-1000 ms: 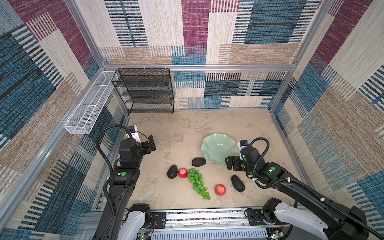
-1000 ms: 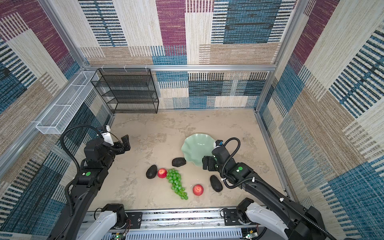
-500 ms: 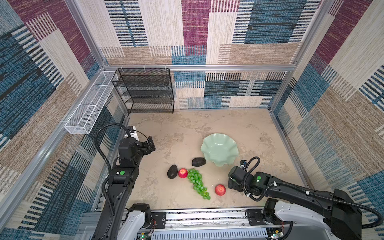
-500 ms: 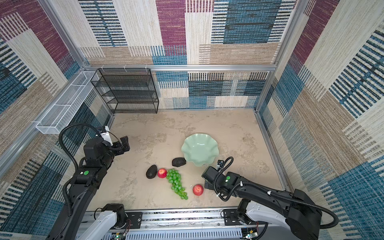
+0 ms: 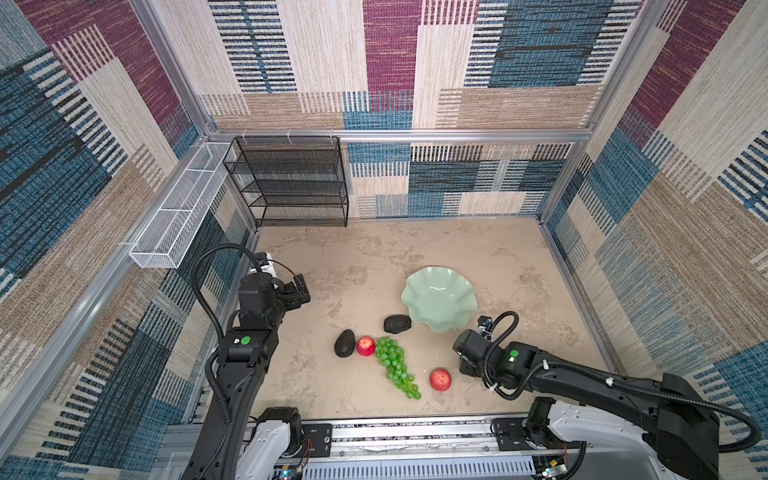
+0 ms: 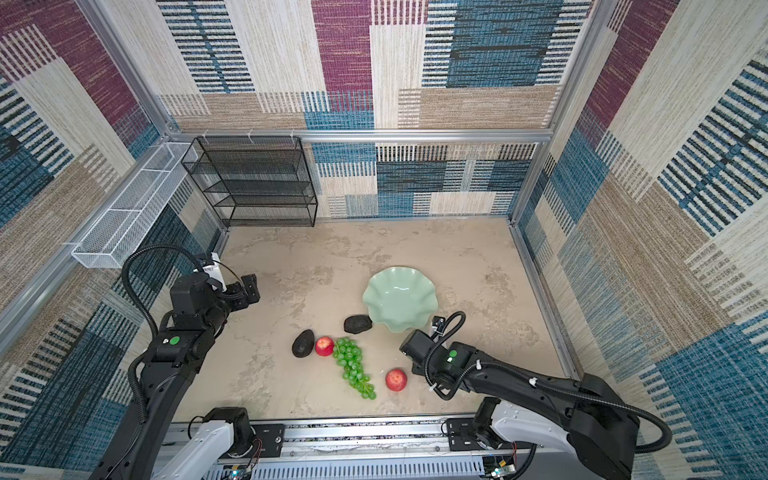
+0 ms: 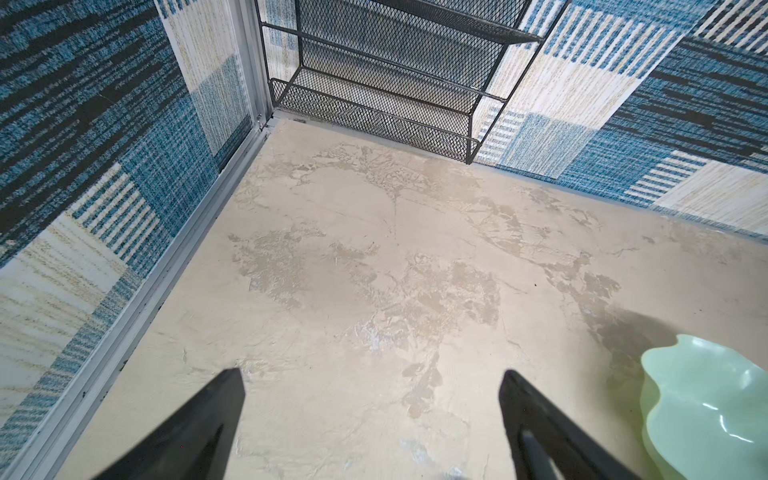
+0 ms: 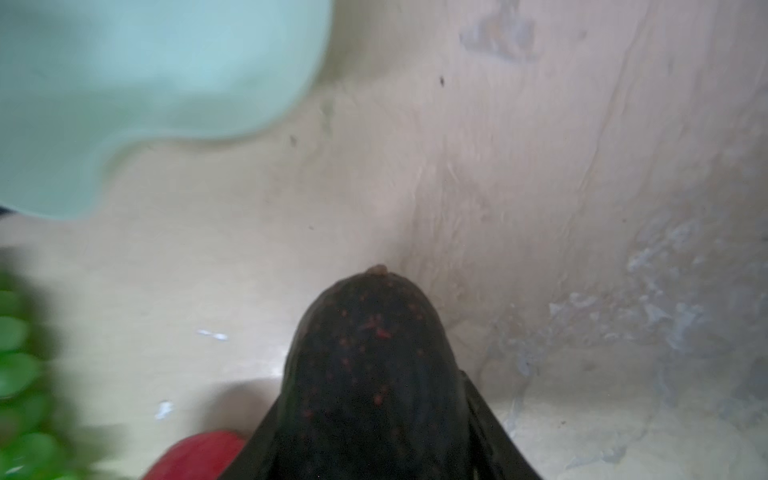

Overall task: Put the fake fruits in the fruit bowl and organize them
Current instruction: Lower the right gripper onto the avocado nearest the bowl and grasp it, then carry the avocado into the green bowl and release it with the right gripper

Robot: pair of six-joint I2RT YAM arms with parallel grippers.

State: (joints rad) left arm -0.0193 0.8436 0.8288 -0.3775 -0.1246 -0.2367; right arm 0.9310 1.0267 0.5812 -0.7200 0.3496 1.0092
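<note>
Nearest the front rail (image 5: 415, 432), the right gripper (image 8: 374, 399) sat low over the table (image 5: 374, 257). Its jaws were clenched on the flanks of the gripped avocado (image 8: 365, 332), which both top views hid beneath the wrist. Just beside it, toward the middle, lay the front apple (image 5: 440, 379), close but apart.

From near that apple the grapes (image 5: 395, 368) ran slantwise back to the second apple (image 5: 365, 345), which touched them and sat just beside the left avocado (image 5: 344, 343). Behind the grapes we saw the middle avocado (image 5: 397, 324) at the wavy rim of the fruit bowl (image 5: 436, 291); we could not tell whether they touched. The bowl's near rim stood just beyond the right wrist, and every fruit we could see lay outside the bowl.

Farther left, the left gripper (image 7: 370, 372) hung near the left wall's edge with its jaws released and nothing between them. Beyond the bowl, bare tabletop ran open to the black rack (image 5: 291, 183) in the far left corner.
</note>
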